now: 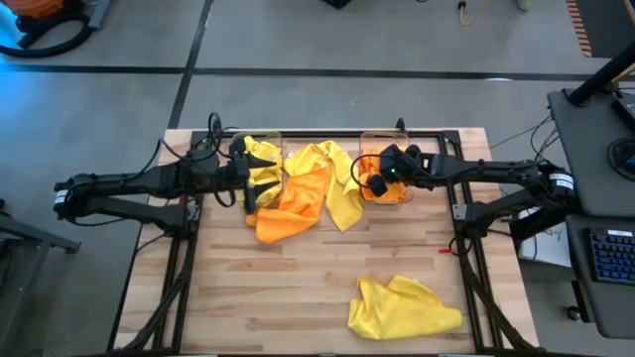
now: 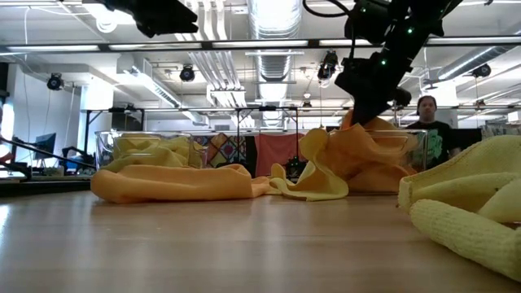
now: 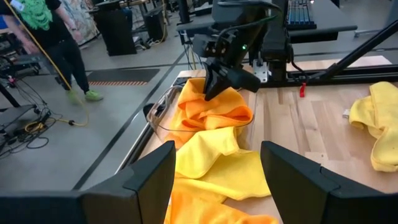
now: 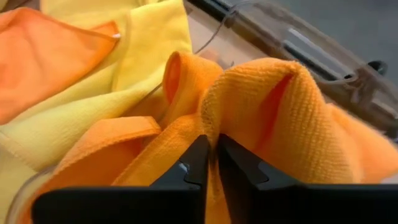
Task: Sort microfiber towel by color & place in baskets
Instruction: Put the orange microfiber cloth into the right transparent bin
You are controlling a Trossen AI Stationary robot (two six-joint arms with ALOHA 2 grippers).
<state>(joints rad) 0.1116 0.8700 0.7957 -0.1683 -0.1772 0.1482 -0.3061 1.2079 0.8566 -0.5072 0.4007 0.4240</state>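
Nearest, at the table's front edge: a loose yellow towel (image 1: 402, 305), cut off at the frame's side in the low view. Mid-table: an orange towel (image 1: 293, 206) sprawled flat, a second yellow towel (image 1: 337, 178) lying partly under it toward the right basket (image 1: 401, 132). Far right: right gripper (image 4: 211, 163) pinched tight on a fold of the orange towel (image 4: 273, 118) heaped in that basket. Far left: left gripper (image 3: 217, 171) partly open, holding nothing, over the left basket (image 2: 104, 146); yellow cloth (image 1: 260, 159) inside, mostly hidden by the arm from above.
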